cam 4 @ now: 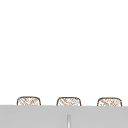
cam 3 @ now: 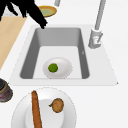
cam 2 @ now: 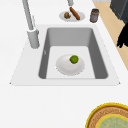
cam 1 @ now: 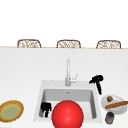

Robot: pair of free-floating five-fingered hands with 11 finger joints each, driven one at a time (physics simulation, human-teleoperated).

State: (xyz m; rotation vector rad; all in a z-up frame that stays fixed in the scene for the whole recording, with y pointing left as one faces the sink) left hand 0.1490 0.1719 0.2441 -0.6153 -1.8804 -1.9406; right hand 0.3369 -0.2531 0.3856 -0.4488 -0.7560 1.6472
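Two hands: both black, both in the air at the sink (cam 1: 40,100), well apart from each other.
Left hand (cam 1: 45,109): over the sink's front left corner in the front view, fingers pointing downward, open and holding nothing; the big red ball (cam 1: 67,115) only looks to be beside it in that view.
Right hand (cam 1: 97,82): beside the sink's right rim, near its back right corner; fingers hang down relaxed, grasping nothing.
Nearest to right hand: white plate (cam 1: 121,110) on the counter's right side, bearing a long brown sausage (cam 1: 116,104) and a small brown round item (cam 1: 109,98); a dark jar (cam 1: 109,117) stands just in front of the plate.
Basin: white bowl (cam 2: 65,68) on its floor, a green lime (cam 2: 74,59) inside it.
Faucet (cam 1: 68,72): upright at the middle of the sink's back rim.
Counter's left front: yellow-rimmed woven plate (cam 1: 11,111).
Counter's far edge: three wicker chair backs (cam 1: 68,44).
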